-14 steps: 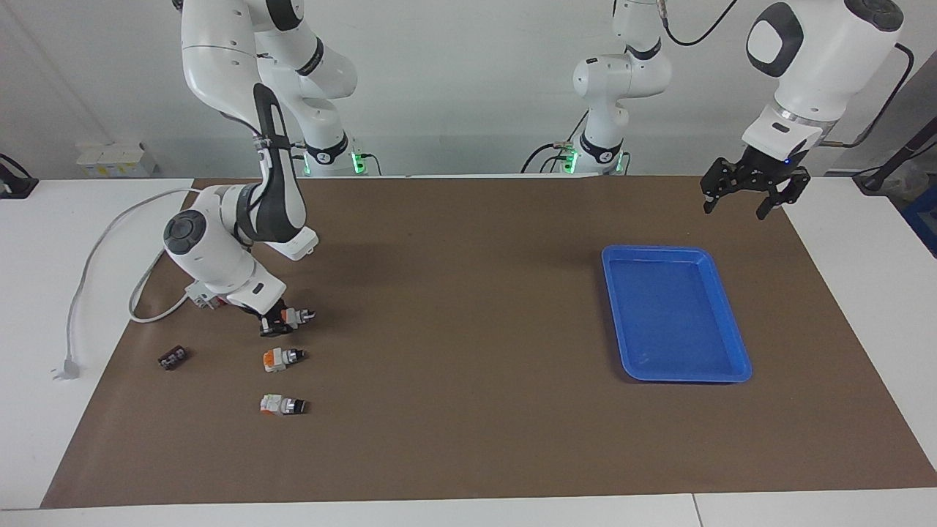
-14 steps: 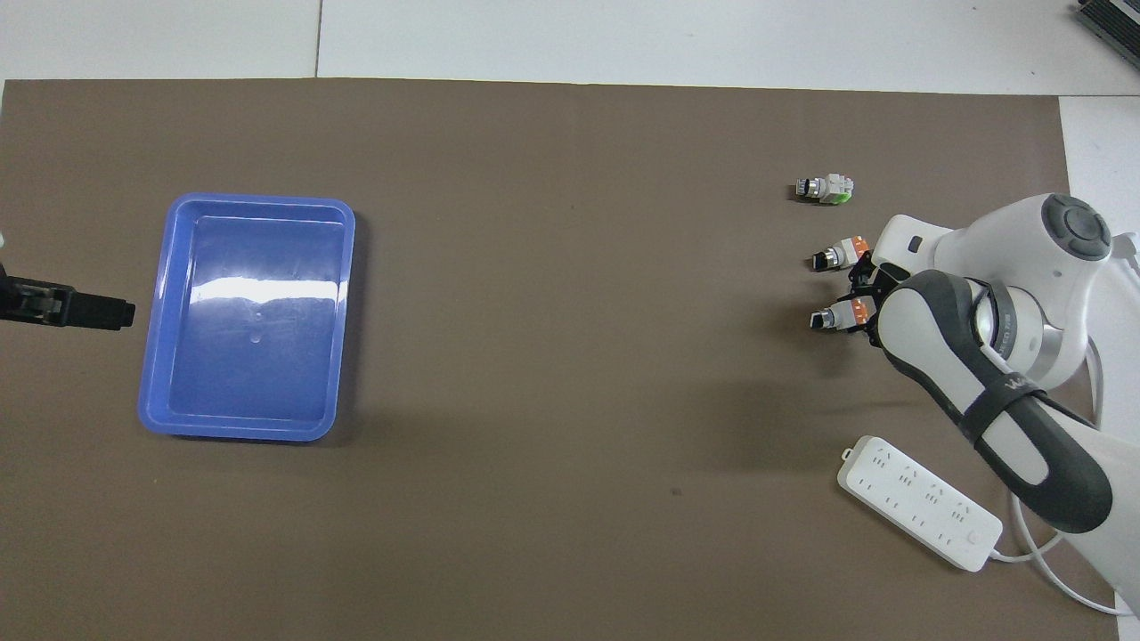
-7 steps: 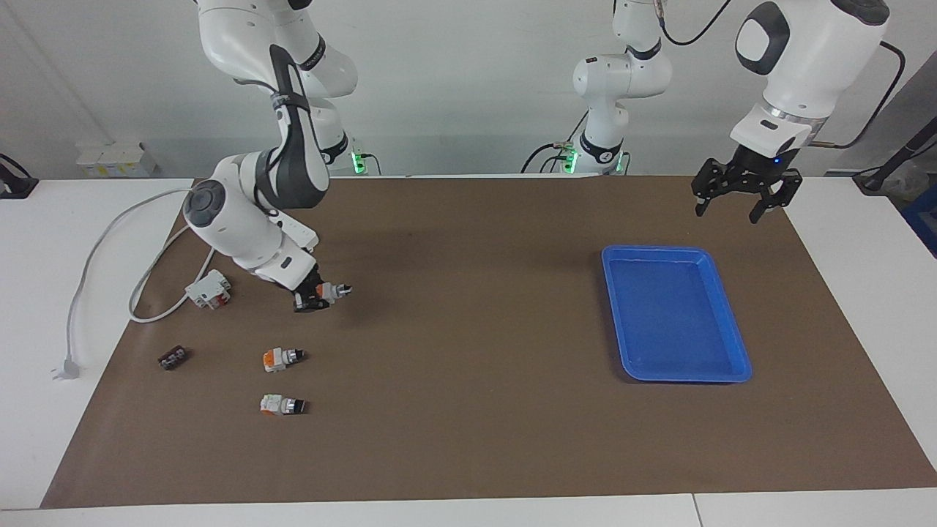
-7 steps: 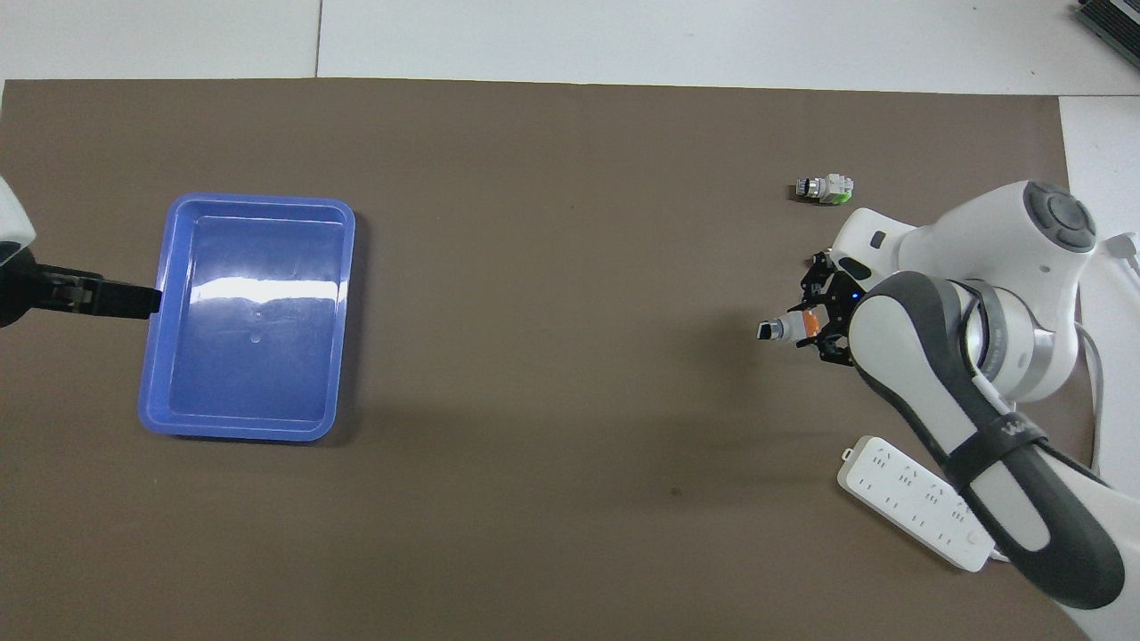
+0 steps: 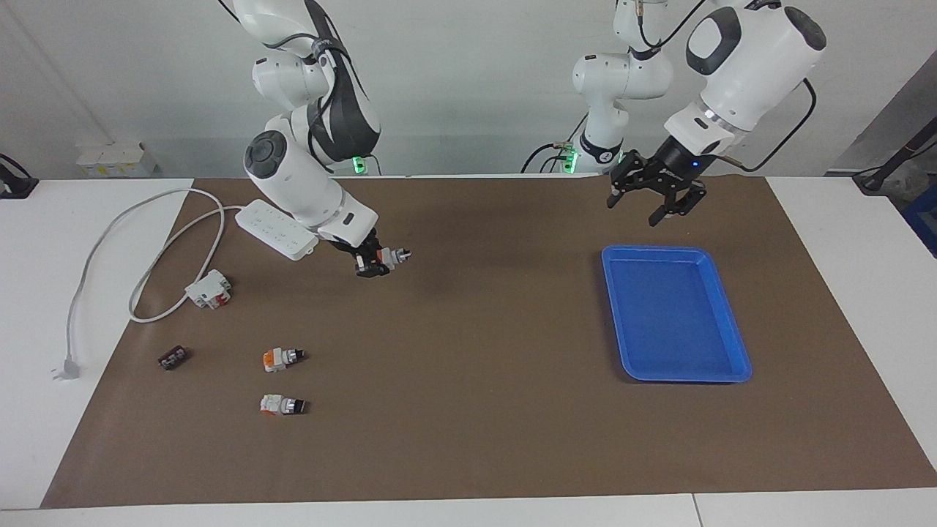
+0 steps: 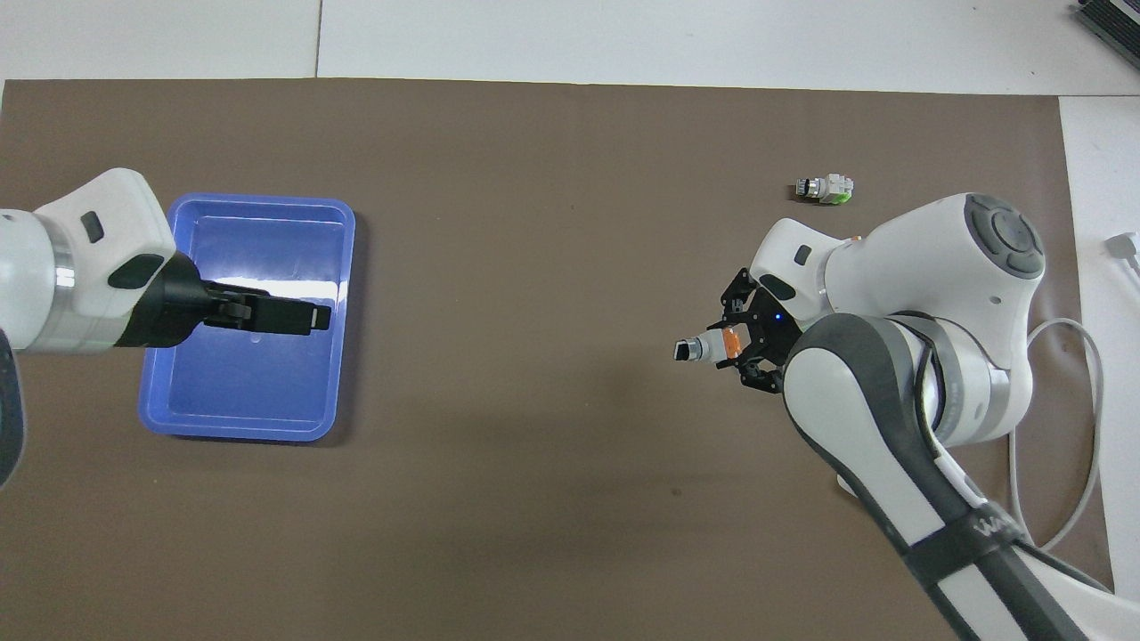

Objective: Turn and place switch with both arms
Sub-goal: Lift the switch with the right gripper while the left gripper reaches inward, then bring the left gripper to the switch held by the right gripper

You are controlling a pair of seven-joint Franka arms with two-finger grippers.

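My right gripper [image 5: 372, 262] is shut on the switch [image 5: 388, 257], an orange-and-white body with its black knob pointing toward the tray. It holds the switch in the air above the brown mat; the switch also shows in the overhead view [image 6: 708, 345], with the right gripper [image 6: 753, 343] around it. My left gripper [image 5: 656, 197] is open and empty, raised over the blue tray, toward its edge facing the table's middle. In the overhead view the left gripper [image 6: 272, 316] covers part of the tray [image 6: 258, 203].
A second orange-and-white switch [image 5: 282, 358] and a mostly white switch [image 5: 282, 405] lie on the mat toward the right arm's end. A white-and-red block [image 5: 209, 288], a small black part [image 5: 173, 358] and a white power strip [image 5: 277, 229] with its cable lie there too.
My right gripper has lifted the switch off the mat and carried it toward the table's middle. My left gripper has swung from the table's end to the tray.
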